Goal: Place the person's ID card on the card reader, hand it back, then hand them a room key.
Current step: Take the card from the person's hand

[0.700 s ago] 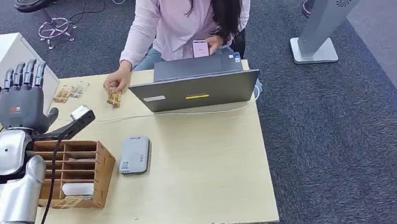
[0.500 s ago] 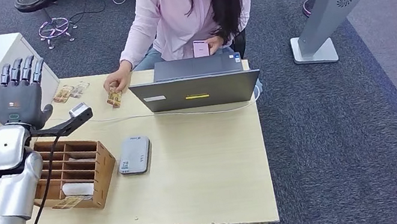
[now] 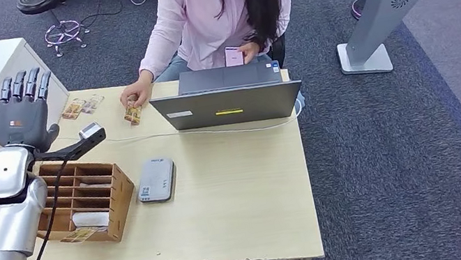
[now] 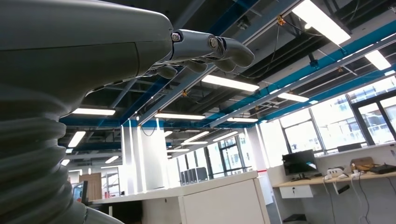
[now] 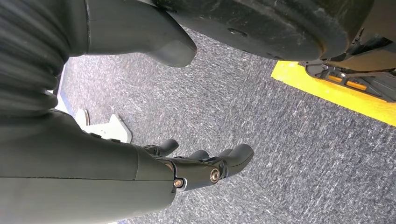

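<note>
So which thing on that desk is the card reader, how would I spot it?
Start at the pale wooden desk, with the open grey laptop at its far edge. In front of the laptop, nearer the robot, lies the card reader, a flat light grey box with rounded corners. It sits just right of the brown wooden box of slots, and unlike that box it is smooth, closed and plastic-looking.

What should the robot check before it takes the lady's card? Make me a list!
1. Left hand free, raised, fingers apart: ok.
2. Right hand free, hanging above the floor: ok.
3. Card offered: not ok, the person's hand rests on it on the table.
4. Card reader bare on top: ok.
5. Room key ready in the wooden organizer: cannot tell.
</note>
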`<action>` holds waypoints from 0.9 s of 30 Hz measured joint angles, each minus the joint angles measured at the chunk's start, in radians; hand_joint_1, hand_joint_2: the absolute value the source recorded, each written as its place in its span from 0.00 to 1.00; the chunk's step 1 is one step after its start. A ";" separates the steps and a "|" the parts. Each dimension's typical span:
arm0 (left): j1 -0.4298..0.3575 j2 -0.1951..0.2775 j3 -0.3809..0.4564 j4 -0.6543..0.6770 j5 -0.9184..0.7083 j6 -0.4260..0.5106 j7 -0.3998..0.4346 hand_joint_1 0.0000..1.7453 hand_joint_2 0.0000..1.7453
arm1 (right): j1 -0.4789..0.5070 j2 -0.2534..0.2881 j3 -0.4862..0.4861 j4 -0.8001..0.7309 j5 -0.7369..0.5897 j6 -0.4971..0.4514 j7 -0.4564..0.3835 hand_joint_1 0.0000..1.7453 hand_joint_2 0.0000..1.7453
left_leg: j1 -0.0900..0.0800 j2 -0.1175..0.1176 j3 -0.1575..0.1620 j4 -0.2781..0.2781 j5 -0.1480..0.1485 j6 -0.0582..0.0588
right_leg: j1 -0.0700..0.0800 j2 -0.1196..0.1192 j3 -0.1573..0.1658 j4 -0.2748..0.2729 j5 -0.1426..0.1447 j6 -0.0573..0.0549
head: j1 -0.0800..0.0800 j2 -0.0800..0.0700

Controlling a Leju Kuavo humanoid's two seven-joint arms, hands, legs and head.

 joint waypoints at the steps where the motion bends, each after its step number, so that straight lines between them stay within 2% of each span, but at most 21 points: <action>1: 0.000 0.000 0.000 0.000 0.000 0.000 0.000 0.00 1.00 | 0.000 0.000 0.000 0.000 0.000 0.000 0.000 0.00 1.00 | 0.000 0.000 0.000 0.000 0.000 0.000 | 0.000 0.000 0.000 0.000 0.000 0.000 | 0.000 0.000; 16: 0.001 0.003 -0.001 0.002 0.004 0.003 0.000 0.00 1.00 | 0.000 0.000 0.001 0.003 -0.003 0.001 0.003 0.00 1.00 | 0.000 0.000 0.000 0.000 0.000 0.000 | 0.000 0.000 0.000 0.000 0.000 0.000 | 0.000 0.000; 27: 0.023 -0.020 -0.002 0.015 0.014 0.039 0.000 0.00 1.00 | -0.001 0.000 0.006 0.003 -0.010 -0.002 0.007 0.00 1.00 | 0.000 0.000 0.000 0.000 0.000 0.000 | 0.000 0.000 0.000 0.000 0.000 0.000 | 0.000 0.000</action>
